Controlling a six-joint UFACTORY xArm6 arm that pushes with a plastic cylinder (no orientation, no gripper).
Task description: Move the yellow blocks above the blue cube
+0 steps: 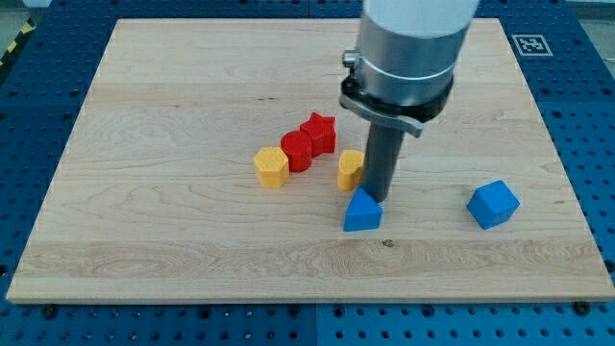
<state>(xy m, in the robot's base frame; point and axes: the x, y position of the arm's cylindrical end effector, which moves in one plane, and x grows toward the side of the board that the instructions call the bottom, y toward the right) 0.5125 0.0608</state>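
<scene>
Now tip [381, 199] just right of yellow block [351, 168], behind blue triangle [362, 211]; blue cube [493, 204] well right; no pincer visible.

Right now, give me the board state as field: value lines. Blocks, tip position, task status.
tip: my tip is low on the board, just right of one yellow block, touching or nearly so, above the blue triangular block
yellow blocks: one left of the red pair; one beside the rod
red blocks: two touching, and
blue triangular block: below the rod
blue cube: at the view's right, alone
task status: neither yellow block is above the blue cube yet
</scene>
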